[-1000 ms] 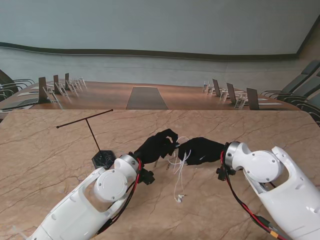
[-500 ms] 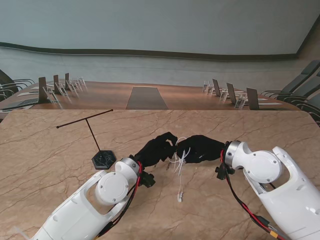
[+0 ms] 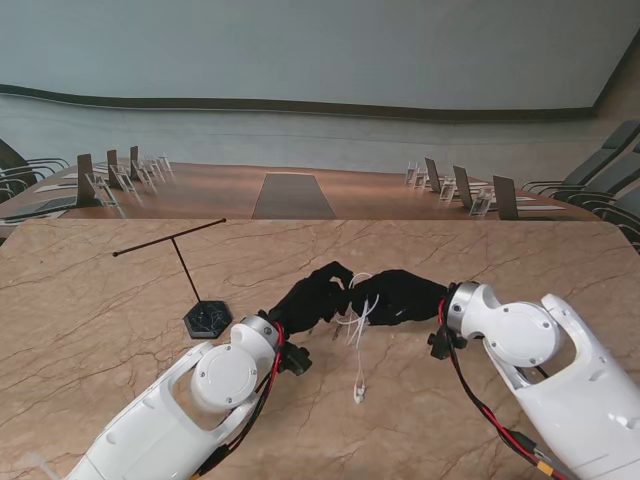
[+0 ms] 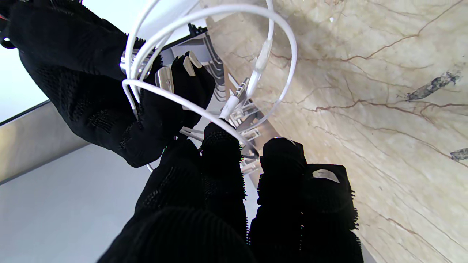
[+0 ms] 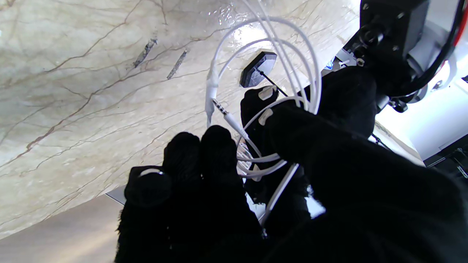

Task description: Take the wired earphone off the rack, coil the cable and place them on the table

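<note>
Dangling nearest the robot, one earbud (image 3: 358,396) hangs from the cable (image 3: 357,318) under the fingers, close over the worktop (image 3: 100,330); it could snag or drag. Both hands meet fingertip to fingertip: the left hand (image 3: 312,296) and right hand (image 3: 398,297) are each closed on loose white loops. The plug (image 4: 234,98) sticks free just past the fingertips, so a slack pinch could spill the coil. Farther left stands the bare rack (image 3: 190,275).

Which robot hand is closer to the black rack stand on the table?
Left. The left hand is just right of the rack; the right hand is farther right, beyond it.
</note>
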### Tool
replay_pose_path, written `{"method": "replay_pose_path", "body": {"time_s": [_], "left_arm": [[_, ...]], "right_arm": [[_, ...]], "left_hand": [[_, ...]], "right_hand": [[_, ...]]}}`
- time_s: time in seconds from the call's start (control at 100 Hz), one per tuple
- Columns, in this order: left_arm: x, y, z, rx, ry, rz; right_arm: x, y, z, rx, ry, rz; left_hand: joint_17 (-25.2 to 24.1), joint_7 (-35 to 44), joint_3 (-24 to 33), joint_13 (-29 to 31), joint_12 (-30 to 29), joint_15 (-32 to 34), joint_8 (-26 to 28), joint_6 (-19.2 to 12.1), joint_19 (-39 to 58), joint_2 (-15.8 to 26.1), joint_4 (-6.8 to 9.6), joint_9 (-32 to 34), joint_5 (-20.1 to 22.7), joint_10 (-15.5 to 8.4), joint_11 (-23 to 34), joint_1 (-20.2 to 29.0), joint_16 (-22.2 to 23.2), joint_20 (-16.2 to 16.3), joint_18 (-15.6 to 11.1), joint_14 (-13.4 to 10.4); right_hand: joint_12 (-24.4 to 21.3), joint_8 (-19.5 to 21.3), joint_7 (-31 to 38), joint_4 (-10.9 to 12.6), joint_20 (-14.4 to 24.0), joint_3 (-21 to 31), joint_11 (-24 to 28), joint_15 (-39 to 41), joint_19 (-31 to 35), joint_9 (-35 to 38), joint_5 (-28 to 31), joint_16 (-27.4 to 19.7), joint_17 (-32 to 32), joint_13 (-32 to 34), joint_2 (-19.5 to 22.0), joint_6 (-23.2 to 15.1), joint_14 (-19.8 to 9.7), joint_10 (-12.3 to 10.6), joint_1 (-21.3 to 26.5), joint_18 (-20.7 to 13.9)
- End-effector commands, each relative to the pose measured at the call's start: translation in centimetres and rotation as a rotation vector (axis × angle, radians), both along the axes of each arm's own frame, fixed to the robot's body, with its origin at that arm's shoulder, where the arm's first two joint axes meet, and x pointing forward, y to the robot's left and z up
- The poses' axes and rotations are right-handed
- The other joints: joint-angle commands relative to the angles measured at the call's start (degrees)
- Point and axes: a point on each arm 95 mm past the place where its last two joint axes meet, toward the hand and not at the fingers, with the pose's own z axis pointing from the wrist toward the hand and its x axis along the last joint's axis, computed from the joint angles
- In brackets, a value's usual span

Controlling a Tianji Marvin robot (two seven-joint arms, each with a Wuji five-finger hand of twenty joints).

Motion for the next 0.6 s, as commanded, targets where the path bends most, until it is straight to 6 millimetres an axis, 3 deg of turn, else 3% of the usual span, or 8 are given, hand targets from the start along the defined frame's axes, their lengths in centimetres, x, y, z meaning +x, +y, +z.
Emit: {"method": "replay_pose_path", "body": {"time_s": [0.0,0.59], "left_arm": [[-0.46,-0.59,-0.06,-0.015,0.015,-0.005],[-0.64,-0.67,-0.82,0.023,0.05,-0.036]], "right_arm": [[0.02,0.36,0.12,0.01,-0.006,0.003],[0.48,0.22,0.96,0.046,-0.036,-0.012]], "left_hand": [[1.53,3.35,-0.15,0.33,-0.38,0.01,-0.27,-0.62,4.42,2.12,0.92,-1.04,-1.85,-2.44,1.76,3.21,-0.06,-0.61,-1.1,-0.63],[0.28,3.6,-0.32,-0.67,-1.25,-0.91,-1.32,-0.86,3.72,2.4,0.88,-1.51,-2.28,-2.09,1.53,3.21,-0.29,-1.19,-1.12,-0.37]], "right_hand": [[0.37,2.42,11.77,7.04,0.41,7.93,1.45,4.55,0.33,1.95,6.25,-0.39,0.9,2.45,1.63,-11.76,5.54,5.36,2.55,-3.89],[0.54,2.38,11.71,7.06,0.36,7.45,1.58,4.71,0.38,1.69,5.75,-0.22,0.89,2.48,2.46,-12.0,5.6,5.51,2.28,-3.67]]}}
